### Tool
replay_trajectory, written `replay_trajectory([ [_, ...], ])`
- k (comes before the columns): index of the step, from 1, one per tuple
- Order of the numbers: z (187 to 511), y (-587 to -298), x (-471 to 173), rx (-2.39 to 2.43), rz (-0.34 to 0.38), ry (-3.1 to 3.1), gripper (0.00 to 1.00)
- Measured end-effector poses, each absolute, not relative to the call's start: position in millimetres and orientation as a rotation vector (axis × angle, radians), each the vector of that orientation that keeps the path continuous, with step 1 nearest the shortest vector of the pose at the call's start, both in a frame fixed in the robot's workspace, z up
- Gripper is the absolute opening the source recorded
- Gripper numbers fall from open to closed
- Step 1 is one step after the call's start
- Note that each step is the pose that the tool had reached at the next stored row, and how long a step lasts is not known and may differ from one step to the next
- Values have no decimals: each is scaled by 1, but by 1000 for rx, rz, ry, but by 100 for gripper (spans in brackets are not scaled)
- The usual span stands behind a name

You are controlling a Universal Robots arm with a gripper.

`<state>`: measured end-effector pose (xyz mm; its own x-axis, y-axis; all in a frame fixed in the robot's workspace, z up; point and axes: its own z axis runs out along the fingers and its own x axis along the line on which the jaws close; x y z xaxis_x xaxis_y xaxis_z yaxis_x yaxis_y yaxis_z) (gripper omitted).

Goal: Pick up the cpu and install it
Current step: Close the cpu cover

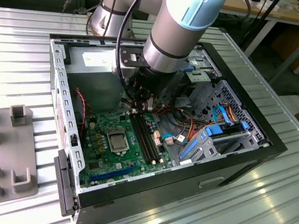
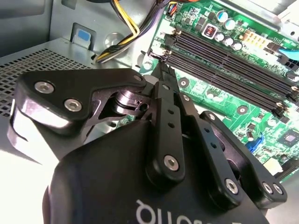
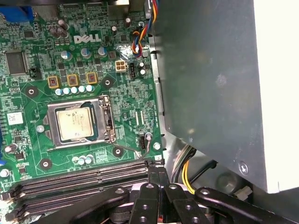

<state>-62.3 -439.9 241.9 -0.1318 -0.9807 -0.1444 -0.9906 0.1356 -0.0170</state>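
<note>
A: Eyes on the cpu [image 3: 76,122] in the first wrist view: a small flat square with a dull silver-grey metal lid, faint dark print across it, corners slightly rounded.

B: And it sits inside the socket [image 3: 80,122], a shiny metal frame with a thin lever wire running along one side. It lies flat and level in there.

A: In the exterior view the same pale square [image 1: 117,137] shows on the green board [image 1: 109,152], at about seven o'clock from the arm's wrist.

B: The gripper [image 3: 158,173] hangs over the long black memory slots [image 3: 79,179], well apart from the cpu. Its two black fingers are pressed together at the tips and carry nothing.

A: The second wrist view agrees: matte black linkage bars with bright steel bolts, tips [image 2: 161,70] meeting at a point just beside the slot ends [image 2: 224,58].

B: Textures now. The board is glossy green, dotted with little round silver capacitors [image 3: 74,89] and three gold-edged square parts [image 3: 72,80].

A: A dull grey sheet-metal box [image 3: 210,84] stands beside the board, with yellow and black wires [image 3: 184,170] tucked beneath its edge.

B: The computer case [image 1: 232,167] is black outside, bare perforated steel inside, resting on a ribbed metal table [image 1: 21,49].
</note>
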Motion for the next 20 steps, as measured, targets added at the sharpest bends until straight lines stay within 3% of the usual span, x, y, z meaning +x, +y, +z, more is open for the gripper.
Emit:
replay_trajectory([
  [20,241,-450,-70,-1988,155,2276,11],
])
